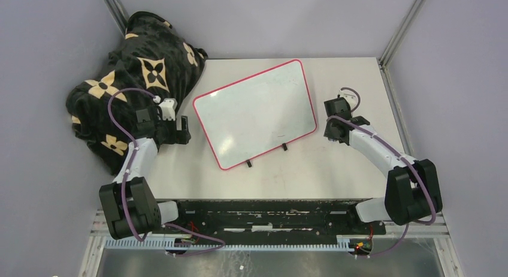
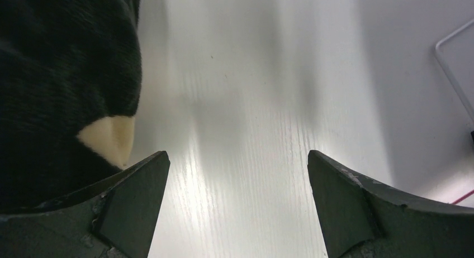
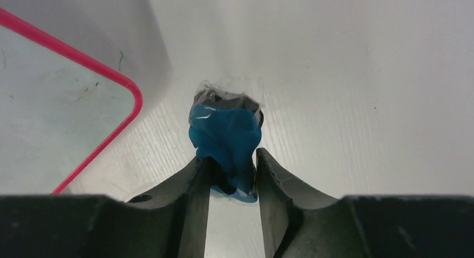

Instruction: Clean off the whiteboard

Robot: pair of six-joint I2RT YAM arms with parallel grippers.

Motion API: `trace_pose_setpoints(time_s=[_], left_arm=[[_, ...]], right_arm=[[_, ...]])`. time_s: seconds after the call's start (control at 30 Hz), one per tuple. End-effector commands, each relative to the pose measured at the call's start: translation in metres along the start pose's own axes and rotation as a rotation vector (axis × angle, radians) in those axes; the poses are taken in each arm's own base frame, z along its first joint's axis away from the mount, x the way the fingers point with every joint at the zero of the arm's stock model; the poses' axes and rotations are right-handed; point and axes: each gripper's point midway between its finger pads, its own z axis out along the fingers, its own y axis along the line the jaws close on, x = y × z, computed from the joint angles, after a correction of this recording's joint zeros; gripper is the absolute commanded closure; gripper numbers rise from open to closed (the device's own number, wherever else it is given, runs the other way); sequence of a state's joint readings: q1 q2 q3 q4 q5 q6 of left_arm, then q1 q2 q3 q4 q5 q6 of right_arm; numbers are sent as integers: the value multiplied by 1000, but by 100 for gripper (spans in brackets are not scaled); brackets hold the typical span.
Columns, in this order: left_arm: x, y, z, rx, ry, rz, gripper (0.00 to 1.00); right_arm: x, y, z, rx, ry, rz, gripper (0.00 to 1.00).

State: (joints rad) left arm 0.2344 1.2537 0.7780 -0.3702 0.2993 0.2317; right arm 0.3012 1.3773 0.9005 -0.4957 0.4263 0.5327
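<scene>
The whiteboard (image 1: 256,113) lies flat and tilted in the table's middle, white with a red-pink rim and two small black feet on its near edge; no writing shows beyond faint smudges. Its corner shows in the right wrist view (image 3: 61,96) and its edge in the left wrist view (image 2: 455,73). My right gripper (image 1: 333,126) sits just right of the board and is partly open around a small blue eraser wrapped in clear film (image 3: 226,136). My left gripper (image 1: 181,128) is open and empty over bare table, left of the board, beside the blanket.
A black blanket with cream flower patterns (image 1: 129,79) is heaped at the table's far left, touching the left gripper's side (image 2: 61,85). Metal frame posts stand at the back corners. The grey walls close in behind.
</scene>
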Motion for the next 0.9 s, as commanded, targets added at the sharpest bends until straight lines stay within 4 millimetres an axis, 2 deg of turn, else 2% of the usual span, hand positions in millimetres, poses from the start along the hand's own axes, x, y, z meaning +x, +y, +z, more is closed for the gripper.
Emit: trace_pose_setpoints(time_s=[0.0,0.07,0.27,0.33,0.5,0.6,0.87], left_arm=[[4,-7,1,47,-27,62,1],[7,-13,1,75,-40,72,1],[15,-20,4,114,-39,84,1],[16,-20,5,116,-48,87,1],[9,-22,3,111,-115,103,0],[4,-23,-1,99,-159,110,0],[-1,-27,-4,106,-214,115,0]], right_arm=[[21,9,-1,-71,89,6,54],[26,8,-4,-79,105,-2,44],[29,-5,-16,-62,83,-1,40],[23,-12,-21,-43,45,10,39],[-7,-26,-33,30,-58,8,30],[-16,-23,-37,15,-74,12,29],[-16,-24,-49,-72,-188,66,31]])
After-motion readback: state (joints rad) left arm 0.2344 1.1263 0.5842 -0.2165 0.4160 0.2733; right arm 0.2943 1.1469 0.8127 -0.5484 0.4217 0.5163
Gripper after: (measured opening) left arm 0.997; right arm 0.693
